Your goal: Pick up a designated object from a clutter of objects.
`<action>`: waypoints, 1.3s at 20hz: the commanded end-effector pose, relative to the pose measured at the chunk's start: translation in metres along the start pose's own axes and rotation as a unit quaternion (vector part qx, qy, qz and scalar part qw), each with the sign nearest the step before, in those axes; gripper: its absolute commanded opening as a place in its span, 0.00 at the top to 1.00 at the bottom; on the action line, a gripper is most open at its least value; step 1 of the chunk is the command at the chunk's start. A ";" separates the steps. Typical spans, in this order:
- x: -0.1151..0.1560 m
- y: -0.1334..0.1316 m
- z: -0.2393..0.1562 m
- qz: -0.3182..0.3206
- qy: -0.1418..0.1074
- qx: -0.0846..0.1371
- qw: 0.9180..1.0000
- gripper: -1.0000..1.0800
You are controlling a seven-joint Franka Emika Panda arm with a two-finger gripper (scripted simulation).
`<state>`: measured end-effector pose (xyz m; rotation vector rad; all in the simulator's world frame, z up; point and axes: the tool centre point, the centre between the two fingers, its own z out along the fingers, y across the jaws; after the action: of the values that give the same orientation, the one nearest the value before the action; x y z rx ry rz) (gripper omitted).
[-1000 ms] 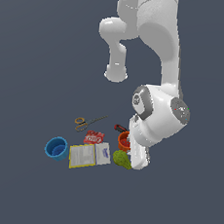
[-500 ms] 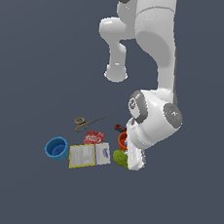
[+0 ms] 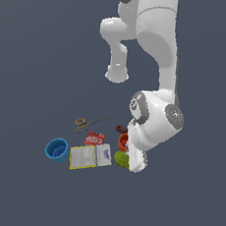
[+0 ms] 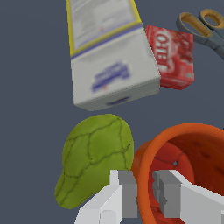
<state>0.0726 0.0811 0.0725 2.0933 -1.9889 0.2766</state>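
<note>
The orange-red cup point(image 4: 192, 144) stands upright beside the green pear-shaped lump point(image 4: 96, 157). In the exterior view the cup point(image 3: 123, 142) is half hidden behind my hand. My gripper point(image 4: 145, 192) is down over the cup's near rim. One finger is outside the wall and the other inside, both pressed against it. My white hand point(image 3: 137, 159) sits low at the clutter's right end in the exterior view. My fingertips are hidden there.
The yellow-edged box point(image 3: 90, 157) lies flat beside the pear lump point(image 3: 121, 159). A red packet point(image 3: 95, 139), scissors point(image 3: 84, 124), a blue cup point(image 3: 57, 149) and a red-handled screwdriver point(image 3: 119, 129) lie around. No white ball shows.
The arm's elbow and wrist have shifted slightly toward the exterior view's left. The hand has stayed low over the orange cup. No object has moved.
</note>
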 end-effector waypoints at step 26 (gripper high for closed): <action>0.114 0.038 -0.158 0.000 -0.001 -0.002 1.000 1.00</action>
<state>0.0483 0.0241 0.2398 2.0916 -1.9877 0.2709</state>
